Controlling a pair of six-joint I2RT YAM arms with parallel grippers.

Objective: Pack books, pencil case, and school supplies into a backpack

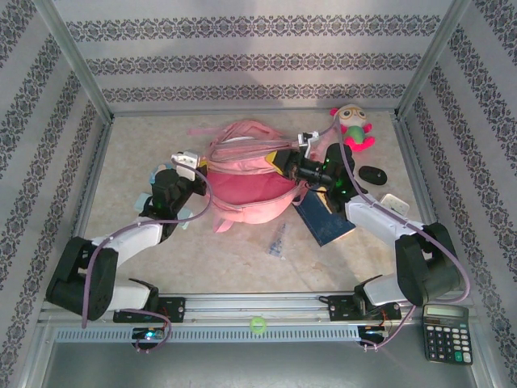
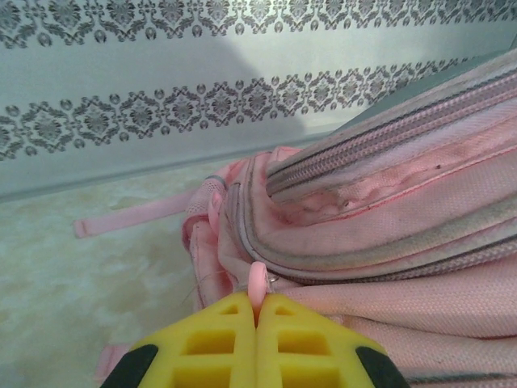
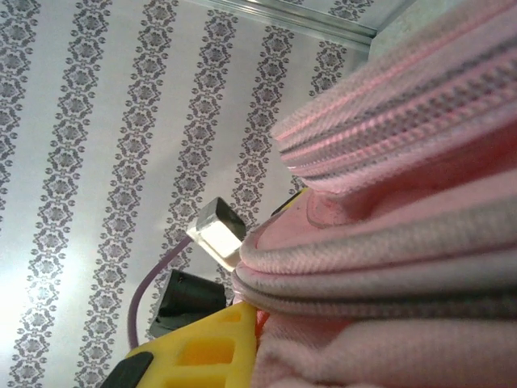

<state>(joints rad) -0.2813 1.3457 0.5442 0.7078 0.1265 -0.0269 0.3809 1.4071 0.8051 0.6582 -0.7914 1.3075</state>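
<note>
Left pincer [image 2: 258, 305]: closed tight, its yellow pads [image 2: 214, 343] pinching the pink zip pull [image 2: 258, 279] at the left end of the backpack [image 1: 246, 182].
Right pincer [image 3: 254, 323]: closed or all but. One yellow pad shows, pressed against a fold of pink fabric at the backpack's right end. I judge that it grips that fold, though the other pad is hidden.
Near rail: a black calculator [image 1: 446, 333] sits at the near right corner and a small green ball [image 1: 257, 325] at the middle.
Packet [image 1: 276, 240]: clear with bluish contents, lying loose on the counter [image 1: 234, 263], apart from the backpack's near edge.
Book [image 1: 329, 220]: navy, flat on the counter to the right of the packet, partly under the right arm, just beside the backpack.
Teal-and-white piece [image 1: 184, 216]: on the counter by the left wrist, at the backpack's near left edge.
Backpack: mid-counter, lying between the two pincers. Its main pocket is open.
Far right: a pink-and-green plush toy [image 1: 353, 125], with a small black oval thing [image 1: 372, 174] nearer.
Progress: early, by my reading. Nothing shows as packed, and the pincers look set to work a zip. Left to do: load the book, packet and teal-and-white piece, then close it. I cannot pick out a pencil case.
</note>
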